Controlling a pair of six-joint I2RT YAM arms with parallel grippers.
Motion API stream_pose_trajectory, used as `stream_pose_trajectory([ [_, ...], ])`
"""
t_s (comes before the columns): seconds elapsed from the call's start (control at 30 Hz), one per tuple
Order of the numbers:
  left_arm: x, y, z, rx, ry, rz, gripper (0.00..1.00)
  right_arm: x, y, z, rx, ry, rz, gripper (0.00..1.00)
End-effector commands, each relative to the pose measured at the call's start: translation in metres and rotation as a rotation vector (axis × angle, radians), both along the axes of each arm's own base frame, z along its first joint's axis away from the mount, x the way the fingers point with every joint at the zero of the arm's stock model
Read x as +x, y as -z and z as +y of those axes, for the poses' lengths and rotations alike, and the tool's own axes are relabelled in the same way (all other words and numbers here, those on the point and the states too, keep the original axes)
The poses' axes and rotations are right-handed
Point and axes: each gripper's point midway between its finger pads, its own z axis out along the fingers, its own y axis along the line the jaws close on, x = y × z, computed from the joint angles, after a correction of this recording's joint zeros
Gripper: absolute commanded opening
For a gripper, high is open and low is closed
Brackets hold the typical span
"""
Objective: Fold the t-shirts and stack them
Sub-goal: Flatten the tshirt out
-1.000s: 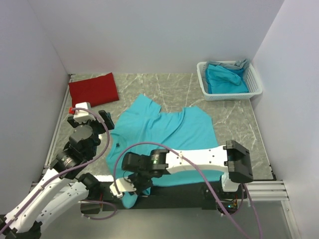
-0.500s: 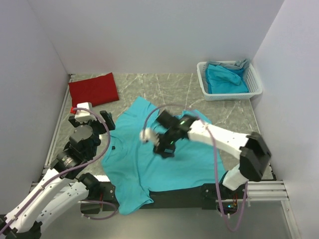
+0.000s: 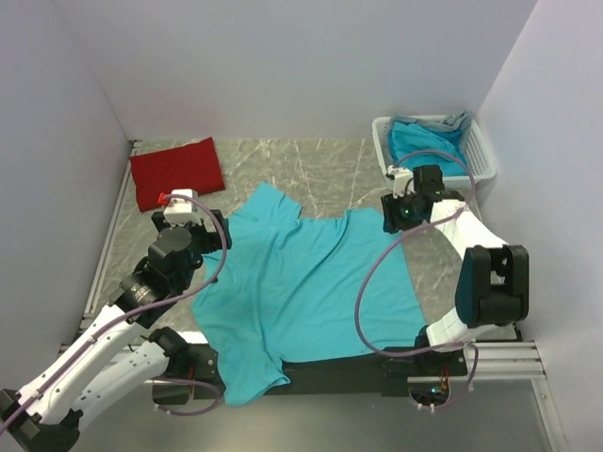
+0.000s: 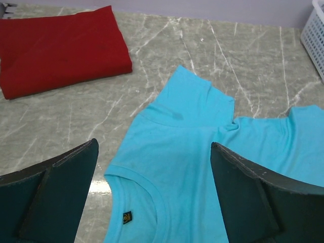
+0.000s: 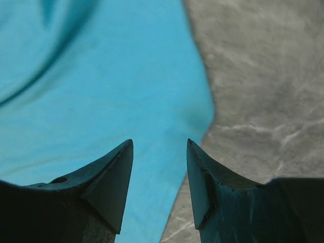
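A turquoise t-shirt (image 3: 301, 282) lies spread out flat in the middle of the table, its near corner hanging over the front edge. My left gripper (image 3: 209, 232) is open and empty above the shirt's left side. In the left wrist view (image 4: 153, 144) the collar with a small dark label (image 4: 126, 217) lies between its fingers. My right gripper (image 3: 396, 215) is open and empty just over the shirt's far right corner (image 5: 101, 76). A folded red shirt (image 3: 177, 169) lies at the back left and also shows in the left wrist view (image 4: 61, 48).
A white slatted basket (image 3: 482, 169) at the back right holds more turquoise cloth (image 3: 424, 146). Its corner shows in the left wrist view (image 4: 316, 25). Grey marble table (image 5: 263, 76) shows right of the shirt. White walls close in on three sides.
My right arm swept from the shirt's near left across it to its far right corner, leaving the shirt flatter. My left gripper moved slightly forward and right.
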Motion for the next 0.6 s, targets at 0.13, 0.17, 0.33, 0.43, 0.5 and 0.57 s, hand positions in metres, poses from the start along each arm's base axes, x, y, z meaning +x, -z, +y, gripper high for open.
stream_pose_trajectory([
  [0.13,0.001,-0.008,-0.010,-0.008,0.054,-0.011,0.98,0.025,0.036,-0.043,-0.004,0.157,0.107,0.54],
  [0.17,0.001,-0.008,-0.010,-0.007,0.055,-0.010,0.98,0.029,0.036,-0.044,0.002,0.157,0.104,0.54],
  [0.33,0.002,-0.005,-0.013,-0.003,0.068,-0.002,0.98,0.038,0.046,-0.040,0.028,0.147,0.125,0.53],
  [0.43,0.003,-0.002,-0.015,0.005,0.074,0.010,0.97,0.040,0.048,-0.028,0.083,0.112,0.160,0.50],
  [0.5,0.004,-0.001,-0.016,0.008,0.077,0.015,0.97,0.040,0.046,-0.020,0.120,0.092,0.172,0.46],
  [0.57,0.004,-0.001,-0.016,0.008,0.077,0.016,0.97,0.039,0.045,-0.015,0.130,0.076,0.172,0.35],
])
